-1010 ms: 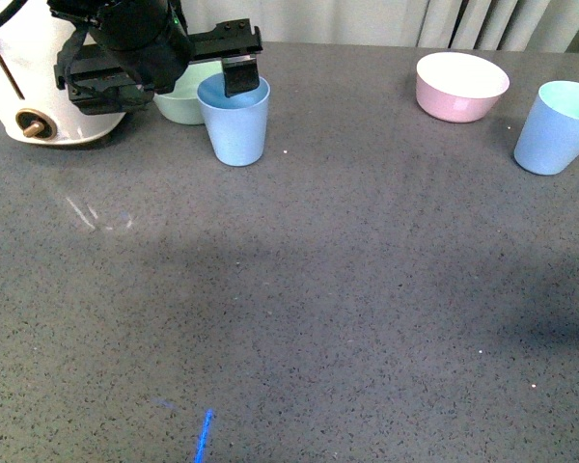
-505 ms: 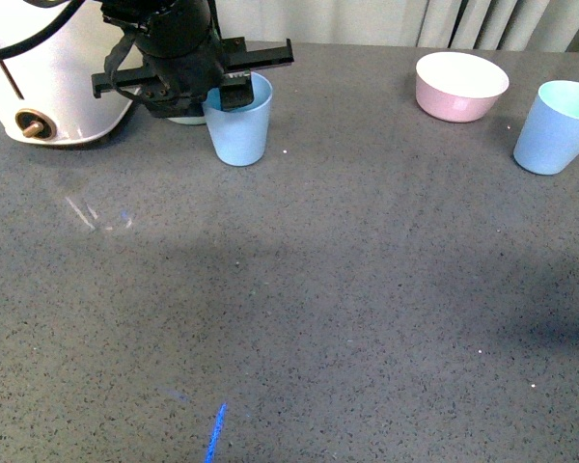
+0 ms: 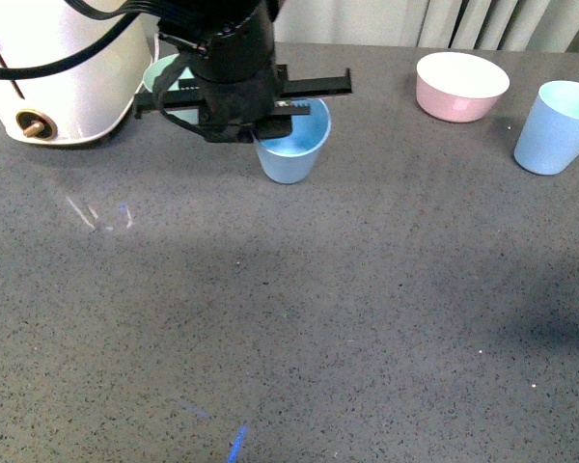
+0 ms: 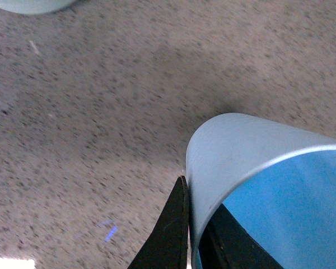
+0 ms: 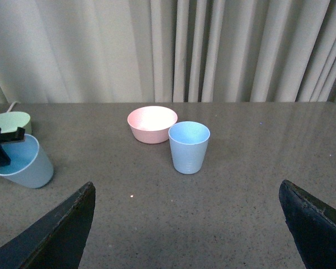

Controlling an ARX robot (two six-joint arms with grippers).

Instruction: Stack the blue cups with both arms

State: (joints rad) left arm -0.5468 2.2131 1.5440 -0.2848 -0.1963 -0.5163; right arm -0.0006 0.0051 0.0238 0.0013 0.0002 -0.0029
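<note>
Two cups in play, and they're well apart. The held blue cup (image 3: 291, 149) is at roughly 11 o'clock on the grey table (image 3: 347, 318) in the front view, pinched by the left gripper (image 3: 272, 123). The left wrist view shows one black finger (image 4: 171, 235) flat against the outside of the wall and the other down inside, so the jaws are nearly closed with only the thin plastic between them. A rim pinch makes sense to me, since it leaves the base bare so it can drop into another cup. The cup's tipped, mouth leaning toward the camera. Can't tell whether the base is clear of the table or just brushing it.

The free blue cup (image 3: 557, 127) stands upright at about 3 o'clock from the held one, near the table's right side, with the pink bowl (image 3: 461, 87) at its 10 o'clock. A mint-green bowl (image 3: 157, 72) peeks out behind the arm at 9 o'clock of the held cup, beside a white appliance (image 3: 58, 68).

The right gripper (image 5: 186, 190) is spread wide with nothing in it, facing the free blue cup. My guess is it's posed to grab or steady that one for the stack. The tilt is the risk, so the held cup wants levelling before it nests.
</note>
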